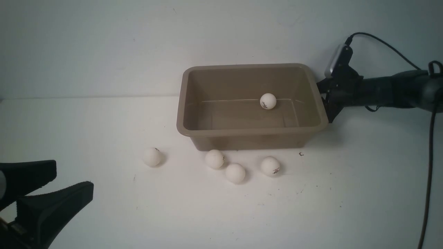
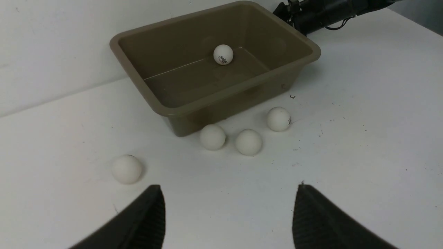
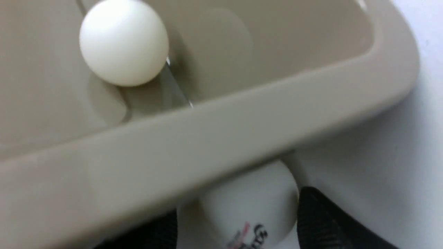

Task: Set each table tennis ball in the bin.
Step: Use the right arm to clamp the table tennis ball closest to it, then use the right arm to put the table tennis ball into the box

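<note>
I count one table tennis ball (image 1: 268, 101) down in the bin (image 1: 249, 131), on its floor by the far wall, toward the right end. My right claw (image 3: 235, 212) is open around a second ball (image 3: 252, 204) just outside the bin's right end, beside the flared rim, so I judge that one is not yet delivered. Four more wait on the bench (image 1: 346, 200) in front of the bin. The left ball (image 1: 152, 156) sits by itself, the near-wall ball (image 1: 214, 159) is just beside the tub, and the middle ball (image 1: 235, 173) and the logo ball (image 1: 270, 166) lie close by. My left claw (image 1: 71, 178) hangs high at the near left, jaws apart and empty, well away from them. The bench is matte white with small dark specks, a plain pale wall stands behind it, and a black cable (image 1: 429, 155) hangs at the right.
</note>
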Controlling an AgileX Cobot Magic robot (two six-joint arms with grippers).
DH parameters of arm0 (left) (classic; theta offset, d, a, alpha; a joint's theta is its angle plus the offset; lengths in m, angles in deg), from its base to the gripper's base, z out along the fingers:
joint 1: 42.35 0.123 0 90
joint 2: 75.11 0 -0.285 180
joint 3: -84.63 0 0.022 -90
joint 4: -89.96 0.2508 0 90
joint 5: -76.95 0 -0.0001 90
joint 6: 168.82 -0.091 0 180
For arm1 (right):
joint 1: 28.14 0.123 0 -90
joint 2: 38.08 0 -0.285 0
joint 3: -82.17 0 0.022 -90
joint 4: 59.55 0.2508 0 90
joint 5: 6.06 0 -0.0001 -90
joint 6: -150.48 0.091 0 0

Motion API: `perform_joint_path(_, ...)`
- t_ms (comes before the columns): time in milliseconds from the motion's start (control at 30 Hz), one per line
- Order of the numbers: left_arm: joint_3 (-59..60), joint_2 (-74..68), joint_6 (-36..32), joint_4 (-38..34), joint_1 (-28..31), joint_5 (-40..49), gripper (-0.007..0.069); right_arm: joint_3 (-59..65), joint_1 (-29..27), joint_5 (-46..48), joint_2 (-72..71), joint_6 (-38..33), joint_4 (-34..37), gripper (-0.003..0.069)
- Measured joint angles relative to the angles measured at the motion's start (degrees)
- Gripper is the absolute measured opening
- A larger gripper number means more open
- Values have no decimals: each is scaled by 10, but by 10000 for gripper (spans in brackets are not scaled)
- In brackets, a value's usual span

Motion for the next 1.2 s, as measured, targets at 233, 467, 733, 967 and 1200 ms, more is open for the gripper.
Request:
perform_joint_path(233,0,0,1,-1,0,0,451,0,3,-36,0,2,0,406)
perform_joint_path(467,0,0,1,-1,0,2,451,0,3,-60,0,13,3,308)
perform_joint_path(733,0,0,1,-1,0,2,451,0,-1,-60,-3,42,0,308)
perform_joint_path(967,0,0,1,0,0,2,451,0,-40,-4,-48,124,-85,308)
perform_joint_path(1200,0,0,1,0,0,2,451,0,-73,137,-127,161,-149,308)
